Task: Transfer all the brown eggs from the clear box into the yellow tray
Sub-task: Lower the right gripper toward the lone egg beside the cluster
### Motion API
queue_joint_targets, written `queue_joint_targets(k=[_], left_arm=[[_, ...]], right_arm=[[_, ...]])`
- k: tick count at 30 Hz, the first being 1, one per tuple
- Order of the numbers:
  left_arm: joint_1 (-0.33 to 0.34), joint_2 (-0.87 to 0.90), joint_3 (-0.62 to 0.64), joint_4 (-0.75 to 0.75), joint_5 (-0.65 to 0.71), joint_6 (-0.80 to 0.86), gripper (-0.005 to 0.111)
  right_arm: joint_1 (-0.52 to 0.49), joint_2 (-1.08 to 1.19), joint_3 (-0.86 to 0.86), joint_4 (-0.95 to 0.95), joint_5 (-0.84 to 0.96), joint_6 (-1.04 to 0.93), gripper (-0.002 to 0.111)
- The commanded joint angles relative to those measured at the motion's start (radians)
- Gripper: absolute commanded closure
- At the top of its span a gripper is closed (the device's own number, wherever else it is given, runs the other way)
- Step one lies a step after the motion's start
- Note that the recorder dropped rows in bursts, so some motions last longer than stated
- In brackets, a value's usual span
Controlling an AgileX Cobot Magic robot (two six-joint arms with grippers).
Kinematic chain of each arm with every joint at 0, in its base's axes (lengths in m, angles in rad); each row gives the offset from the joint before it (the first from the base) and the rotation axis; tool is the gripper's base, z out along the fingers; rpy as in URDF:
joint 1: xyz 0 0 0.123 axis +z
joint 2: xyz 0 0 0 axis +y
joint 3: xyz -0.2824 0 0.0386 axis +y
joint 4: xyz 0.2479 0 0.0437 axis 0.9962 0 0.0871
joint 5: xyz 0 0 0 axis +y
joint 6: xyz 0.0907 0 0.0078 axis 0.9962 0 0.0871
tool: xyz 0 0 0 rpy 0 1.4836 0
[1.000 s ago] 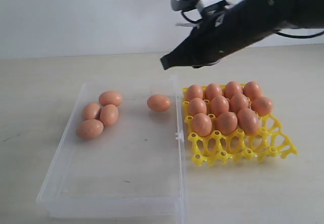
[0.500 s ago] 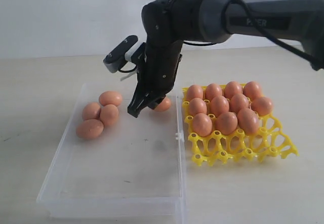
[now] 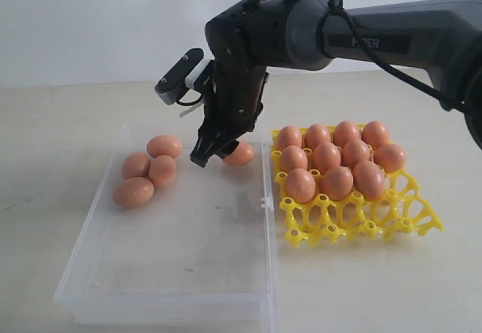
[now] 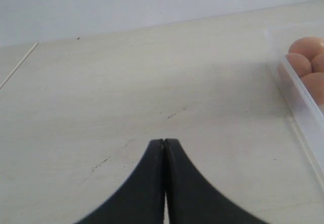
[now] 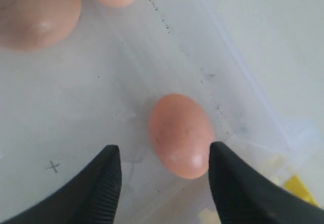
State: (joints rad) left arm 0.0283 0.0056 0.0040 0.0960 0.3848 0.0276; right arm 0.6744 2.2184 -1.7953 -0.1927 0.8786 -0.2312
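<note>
The clear box [image 3: 98, 273] holds several brown eggs: a cluster [image 3: 149, 169] at its far left and a lone egg [image 3: 242, 154] near its far right wall. My right gripper [image 3: 211, 154] hangs open just over that lone egg [image 5: 182, 134], which lies between the two fingertips, closer to one; nothing is gripped. The yellow tray [image 3: 354, 224] to the right carries several brown eggs [image 3: 331, 160] in its far rows. My left gripper [image 4: 164, 142] is shut and empty over bare table, beside the box wall [image 4: 298, 97].
The front row of tray cups [image 3: 339, 220] holds no eggs. The near half of the box floor [image 3: 181, 250] is bare. The right arm [image 3: 361, 32] reaches in from the upper right, above the tray.
The right arm swung from above the tray down into the box over the lone egg, and its jaws opened. Eggs and tray have not moved.
</note>
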Motion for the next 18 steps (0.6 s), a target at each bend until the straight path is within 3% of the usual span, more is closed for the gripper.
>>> queue_joint_targets(k=[1,18], left_arm=[[0.002,-0.006,-0.004,-0.001,-0.006,-0.005,0.107],[0.002,-0.006,-0.004,-0.001,-0.006,-0.005,0.107]], right_arm=[[-0.004,0.006,-0.007,-0.018,-0.040,0.008,0.055],[-0.011,0.064,-0.007,-0.028,-0.123,0.033,0.055]])
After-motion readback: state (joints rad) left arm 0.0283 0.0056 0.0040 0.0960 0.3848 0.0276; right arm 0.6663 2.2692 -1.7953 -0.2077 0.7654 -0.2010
